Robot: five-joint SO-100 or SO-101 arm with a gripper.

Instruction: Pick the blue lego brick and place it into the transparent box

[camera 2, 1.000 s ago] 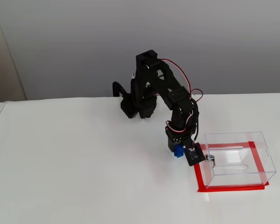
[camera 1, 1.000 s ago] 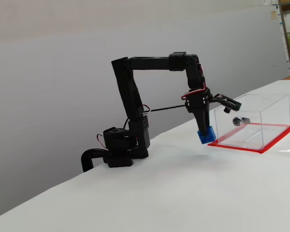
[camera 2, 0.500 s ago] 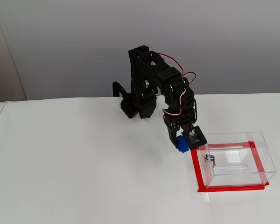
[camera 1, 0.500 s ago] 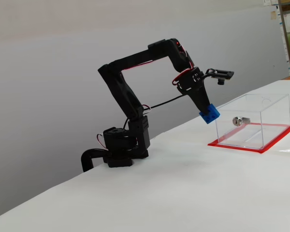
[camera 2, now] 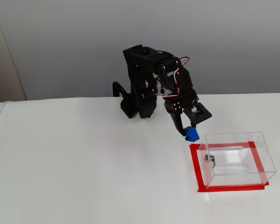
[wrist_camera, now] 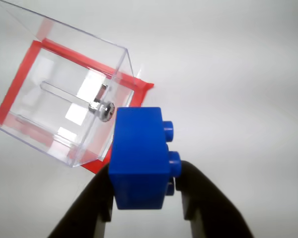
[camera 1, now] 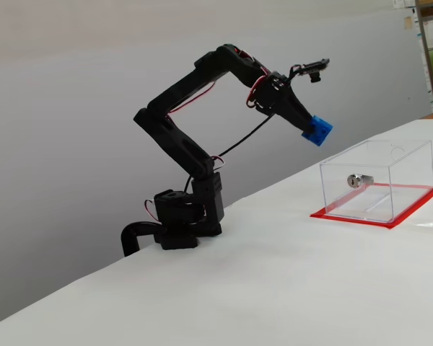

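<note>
Wrist view, blue lego brick [wrist_camera: 138, 156] btwn claw [wrist_camera: 141, 198] fingers, prob clamped

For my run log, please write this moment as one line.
phase: carry | gripper: shut on blue lego brick | brick: raised above table, beside transparent box | box: empty, holds no brick
</note>
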